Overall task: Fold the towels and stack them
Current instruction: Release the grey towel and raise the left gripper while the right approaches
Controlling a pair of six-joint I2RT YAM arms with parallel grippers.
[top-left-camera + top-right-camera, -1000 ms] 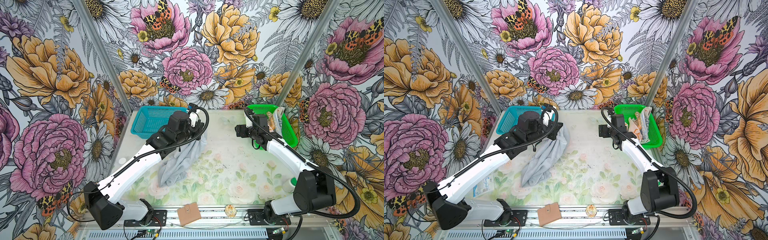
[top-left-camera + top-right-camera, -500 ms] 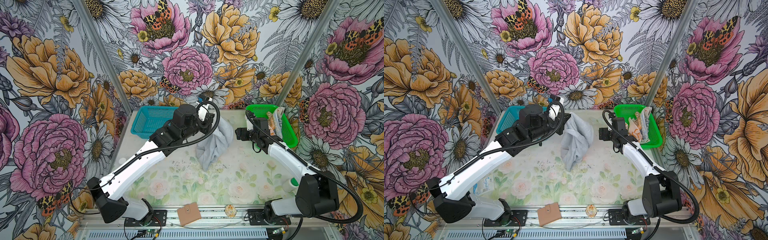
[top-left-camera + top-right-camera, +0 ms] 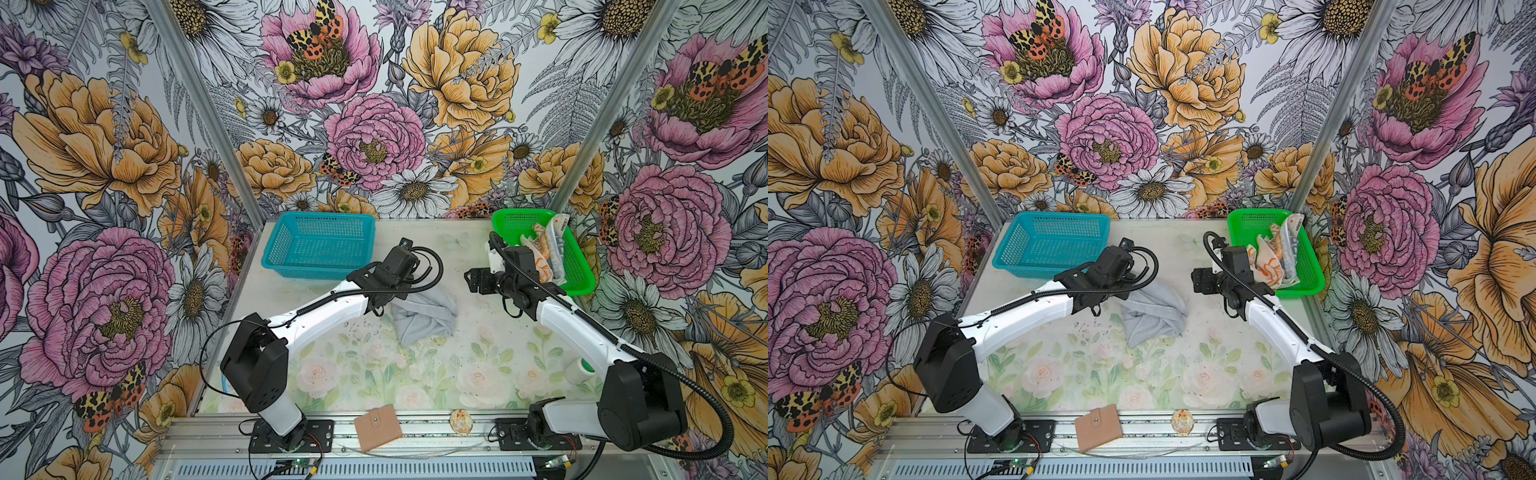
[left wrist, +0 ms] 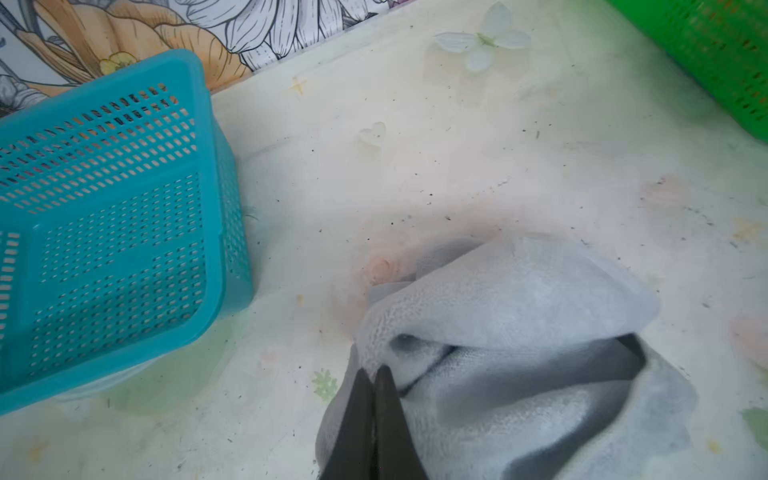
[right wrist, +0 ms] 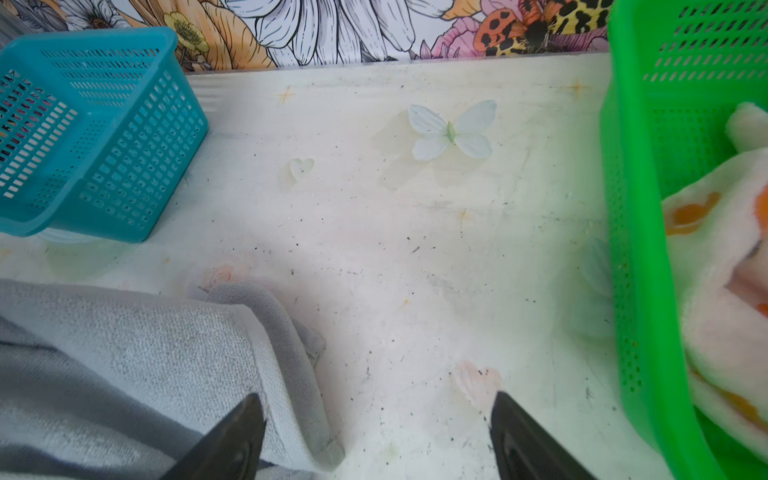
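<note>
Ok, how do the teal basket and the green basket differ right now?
The teal basket is empty; the green basket holds two crumpled patterned towels. In both top views the teal basket sits back left, the green basket back right. Both are upright, perforated plastic, similar in shape.

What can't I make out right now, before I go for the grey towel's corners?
- Corners of the grey towel: bunched under its own folds in both top views; cut off by the frame edge in both wrist views.
- The left tool: hidden beneath its own wrist in both top views.
- Print on the lettered towel in the green basket: too small to read.
- The small round object on the front rail: too small to identify.
</note>
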